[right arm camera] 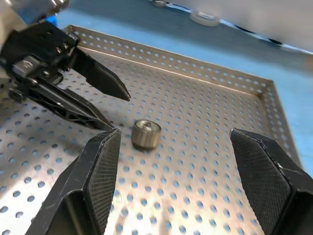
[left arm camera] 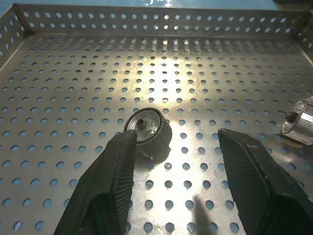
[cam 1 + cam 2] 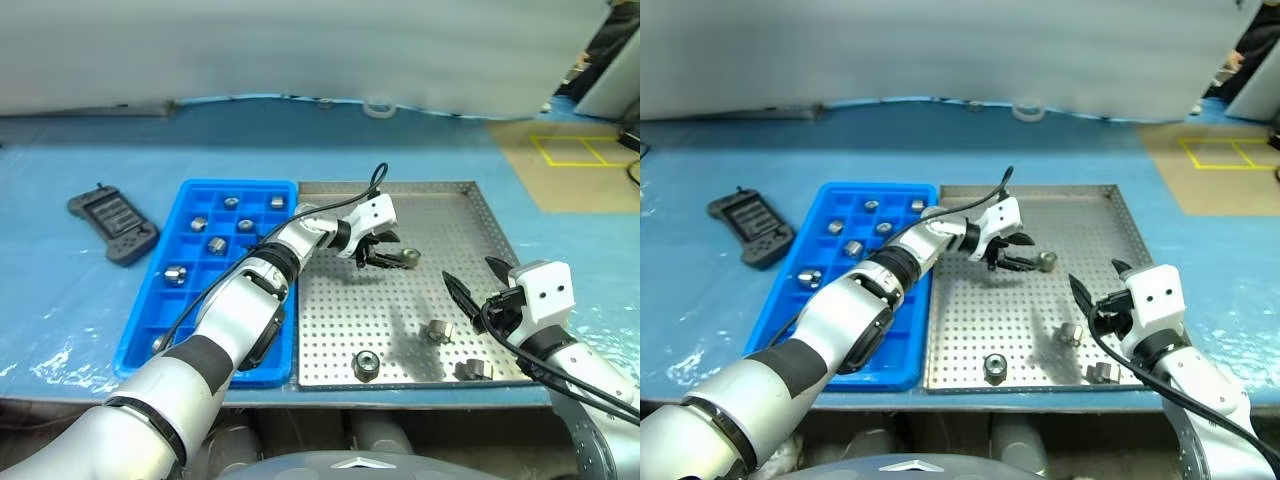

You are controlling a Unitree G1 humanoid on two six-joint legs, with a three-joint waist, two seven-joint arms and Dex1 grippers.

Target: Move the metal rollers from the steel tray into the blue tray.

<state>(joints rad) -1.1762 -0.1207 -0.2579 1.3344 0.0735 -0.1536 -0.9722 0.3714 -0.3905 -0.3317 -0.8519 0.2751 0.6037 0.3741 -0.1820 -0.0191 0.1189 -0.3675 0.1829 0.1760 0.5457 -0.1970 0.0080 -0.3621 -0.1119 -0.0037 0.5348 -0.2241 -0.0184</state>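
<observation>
A: Right, head views first. The steel tray (image 3: 440,215) sits right of the blue tray (image 3: 150,310), their long sides touching. The left gripper (image 3: 385,255) reaches across the blue tray into the steel tray's far half, its tips beside one roller (image 3: 409,258). Three more metal rollers (image 3: 438,331) lie in the near half: one near-centre, two toward the near right corner.

B: Is it gripping that roller?

A: No. The left wrist view shows what the head views blur: jaws partly apart, one finger (image 2: 115,181) at the roller's edge, the other clear of it. The roller stands on end on the perforated floor.

B: And the right gripper (image 3: 480,285)?

A: Jaws spread wide, holding nothing, hovering over the tray's near right. Its wrist view frames the same roller between its fingers, with the left gripper just beyond.

B: Blue tray contents?

A: Several rollers already in compartments of the far and middle rows.

B: Room to move?

A: The steel tray's far right floor is bare up to the raised rim. A dark handheld device (image 3: 113,225) lies left of the blue tray, close beside it. A white ring (image 3: 378,106) lies at the table's far edge.
</observation>
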